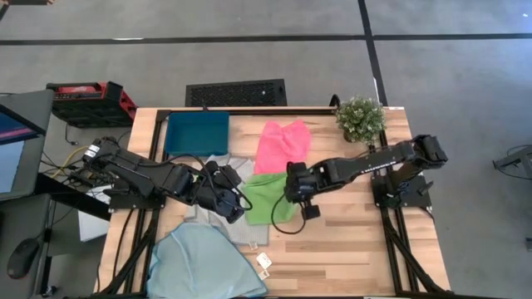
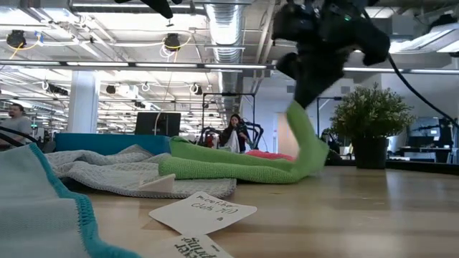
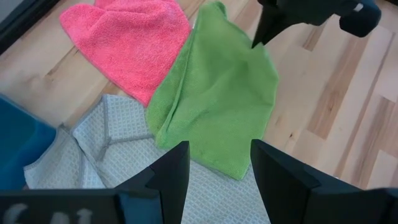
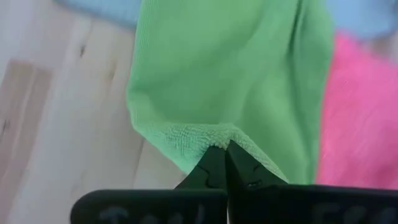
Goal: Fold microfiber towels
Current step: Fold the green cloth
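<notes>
- The green towel (image 1: 268,198) lies near the middle of the worktop (image 1: 357,241), one edge pulled up off the wood; seen from table height it rises into a peak (image 2: 305,143) while the rest trails flat.
- The right end effector (image 4: 225,163) has its two fingers pinched tight on that raised hem, the fabric bunched right at the tips; from above it sits at the green towel's far-right edge (image 1: 298,189).
- The pink towel (image 1: 283,145) lies crumpled just behind the green one, their edges touching.
- The pale grey towel (image 3: 106,149) is spread under the green towel's near side, partly covered by it.
- The light blue towel (image 1: 204,262) is heaped at the front edge of the worktop, left of centre, apart from the green one.
- The left end effector (image 3: 214,171) hovers above the grey towel and the green towel's near edge, fingers partly open and gripping nothing.
- A dark teal tray (image 1: 197,133) sits at the back left of the worktop, beside the grey towel.
- A small potted plant (image 1: 360,119) stands at the back right corner.
- Two paper tags (image 2: 204,215) lie on the wood near the front, by the blue towel.
- Beyond the worktop, a person (image 2: 234,134) sits in the room behind.
</notes>
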